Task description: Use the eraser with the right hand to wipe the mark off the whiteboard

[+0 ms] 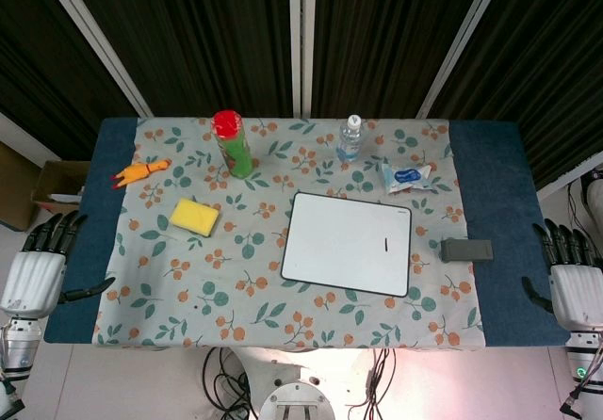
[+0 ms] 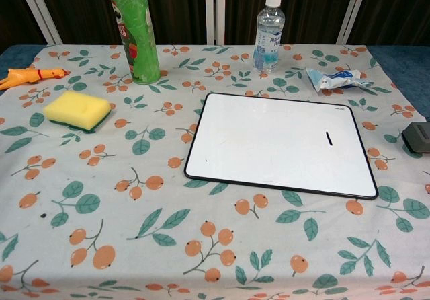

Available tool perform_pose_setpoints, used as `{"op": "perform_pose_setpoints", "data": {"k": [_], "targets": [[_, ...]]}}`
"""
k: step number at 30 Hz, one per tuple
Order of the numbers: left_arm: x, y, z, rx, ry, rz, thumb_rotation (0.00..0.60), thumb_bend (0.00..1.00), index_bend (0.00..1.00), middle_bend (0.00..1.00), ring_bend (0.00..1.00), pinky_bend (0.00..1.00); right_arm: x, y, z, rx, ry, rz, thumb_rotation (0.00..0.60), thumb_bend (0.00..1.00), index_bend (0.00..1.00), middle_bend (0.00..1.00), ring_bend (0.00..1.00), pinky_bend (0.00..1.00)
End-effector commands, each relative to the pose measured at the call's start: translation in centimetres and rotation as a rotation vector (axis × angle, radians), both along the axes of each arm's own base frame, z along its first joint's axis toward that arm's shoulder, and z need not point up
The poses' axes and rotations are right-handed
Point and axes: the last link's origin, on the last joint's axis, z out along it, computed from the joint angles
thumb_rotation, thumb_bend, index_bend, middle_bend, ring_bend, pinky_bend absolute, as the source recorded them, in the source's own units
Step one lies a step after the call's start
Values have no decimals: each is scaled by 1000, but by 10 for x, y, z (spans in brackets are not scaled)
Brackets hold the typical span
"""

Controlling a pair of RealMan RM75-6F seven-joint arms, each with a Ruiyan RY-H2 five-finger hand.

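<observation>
A white whiteboard (image 1: 347,243) (image 2: 281,143) with a dark rim lies flat on the flowered cloth, right of centre. A short black mark (image 1: 386,244) (image 2: 328,138) sits near its right side. The dark grey eraser (image 1: 466,250) (image 2: 419,136) rests on the cloth just right of the board. My right hand (image 1: 570,274) hangs beside the table's right edge, fingers apart and holding nothing, well right of the eraser. At the table's left edge my left hand (image 1: 42,265) also hangs open and empty. Neither hand shows in the chest view.
A green can with a red lid (image 1: 232,143) (image 2: 134,29) and a water bottle (image 1: 350,137) (image 2: 269,32) stand at the back. A yellow sponge (image 1: 195,217) (image 2: 77,109), an orange rubber chicken (image 1: 139,172) (image 2: 30,77) and a white-blue packet (image 1: 407,177) (image 2: 334,79) lie on the cloth.
</observation>
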Motion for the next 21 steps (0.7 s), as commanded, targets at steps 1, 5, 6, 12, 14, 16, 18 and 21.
{"op": "perform_pose_setpoints", "data": {"k": [1,5,6,12,14,16,18,21], "targets": [[-2,0,-1,-5,0,5,241,60,91,81,63,163,-1,-1,-2,6,-1,-6,600,226,0,0,0,0],[-3,0,-2,-1,-7,4,242,60,91,81,63,163,0,-2,-1,2,8,-3,600,226,0,0,0,0],[-2,0,-2,0,-8,2,241,60,91,81,63,163,1,-2,-1,3,8,-2,600,226,0,0,0,0],[-1,-1,-1,1,-9,-3,242,60,91,82,63,163,0,-3,-2,19,6,-16,600,226,0,0,0,0],[0,-1,0,3,-8,-2,242,59,91,82,63,163,0,-4,-5,31,7,-24,600,226,0,0,0,0],[-1,-1,0,0,-5,-1,244,59,91,81,63,163,-1,-5,-7,41,9,-30,600,226,0,0,0,0],[0,-1,-1,-4,-7,-4,246,60,91,81,63,163,-1,-7,-9,52,9,-33,600,225,0,0,0,0],[1,-1,-3,-15,-21,-11,243,60,91,82,63,163,-2,-12,-13,82,1,-39,600,222,0,0,0,0]]}}
